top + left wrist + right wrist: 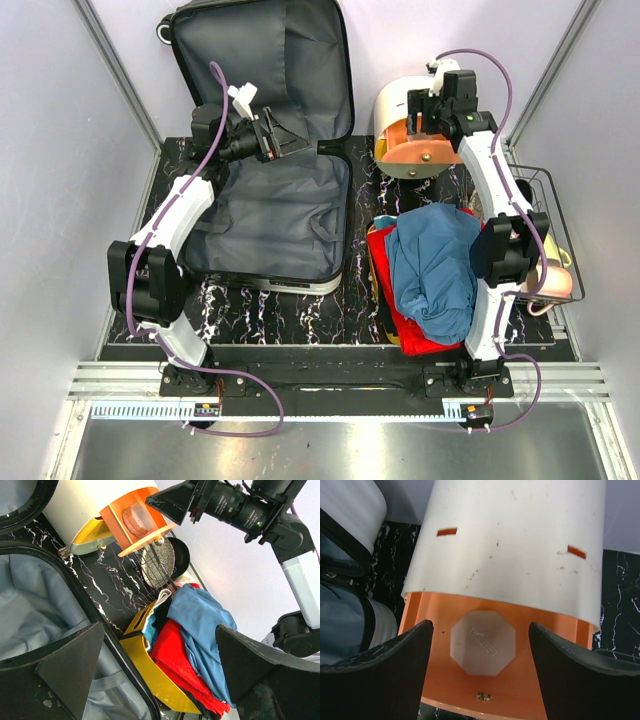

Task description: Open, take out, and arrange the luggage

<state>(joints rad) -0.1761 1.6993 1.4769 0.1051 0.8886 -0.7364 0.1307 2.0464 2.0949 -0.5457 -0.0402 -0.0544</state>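
The luggage [280,215] lies open on the left of the table, its lid [270,60] leaning on the back wall. Its grey lining looks empty. My left gripper [290,138] is open and empty, hovering over the hinge line at the case's right rim. In the left wrist view the left gripper [165,665] faces right, with the lining [30,610] at the left. My right gripper [420,110] is open at the front of the white-and-orange drawer box [415,135]. In the right wrist view the right gripper [480,665] has its fingers either side of the clear octagonal box in the drawer, apart from it.
A yellow-orange tray [150,665] to the right of the case holds a pile of blue cloth [435,265] and red cloth [400,315]. A wire basket [545,190] stands at the far right with a pink item [560,280]. Grey walls close in on both sides.
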